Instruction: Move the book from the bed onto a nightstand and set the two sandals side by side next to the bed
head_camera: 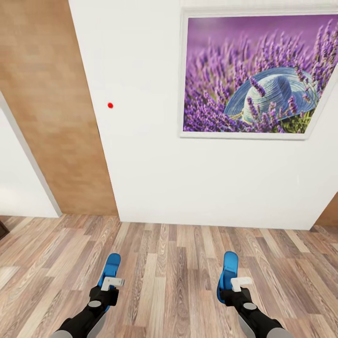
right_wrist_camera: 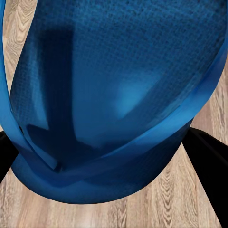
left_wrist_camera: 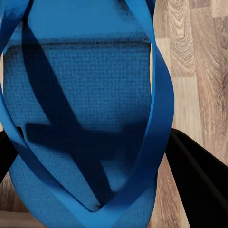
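Two blue flip-flop sandals are in my grasp, one in each arm, held out low in front of me above the brown wood-plank floor (head_camera: 169,263). My left gripper (head_camera: 109,282) has its jaws clamped on the left sandal (head_camera: 111,267), whose toe points back toward me. My right gripper (head_camera: 233,284) has its jaws clamped on the right sandal (head_camera: 228,272), which has its footbed facing up and its toe also pointing back toward me. The two sandals are well apart, roughly level with each other.

From the left wrist camera, the left sandal (left_wrist_camera: 80,95) shows its textured footbed and its blue straps crossing over it, with a dark finger (left_wrist_camera: 199,185) beside it and floor planks alongside. From the right wrist camera, the right sandal (right_wrist_camera: 118,95) shows its footbed and a strap across it, with a dark finger (right_wrist_camera: 209,161) at its side.

Ahead of me a white wall (head_camera: 141,141) carries a framed picture of lavender with a blue hat (head_camera: 253,75). A small red dot (head_camera: 110,105) sits on the wall. A light wooden door (head_camera: 51,108) stands to the left of that wall.
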